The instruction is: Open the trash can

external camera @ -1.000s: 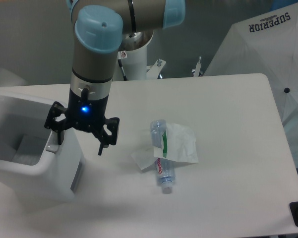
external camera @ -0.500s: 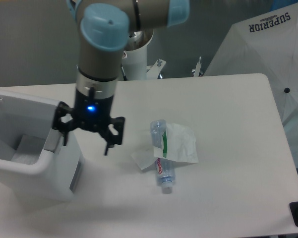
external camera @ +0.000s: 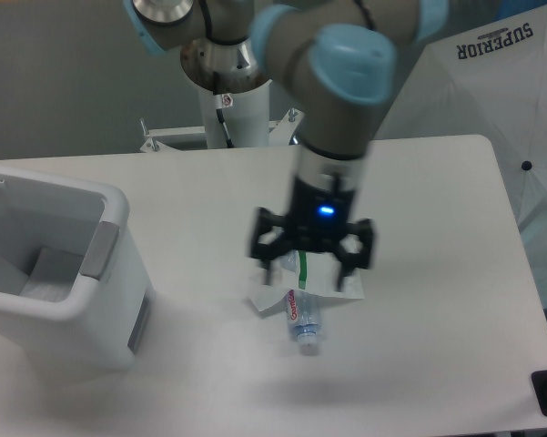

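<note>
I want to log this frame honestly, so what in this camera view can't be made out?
- Claw: motion-blurred, though it can be seen to be open.
- Clear bottle: its upper half is hidden behind the claw.
- Crumpled paper: partly covered by the claw.
- Trash can: its left side is cut off by the frame edge; the object lying inside it is too indistinct to name.

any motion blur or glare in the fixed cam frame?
Fixed camera: the arm and gripper are motion-blurred, fingers smeared; the trash can and bottle stay sharp. No hard glare; soft shadows lie on the table, and a blue light glows on the wrist.
</note>
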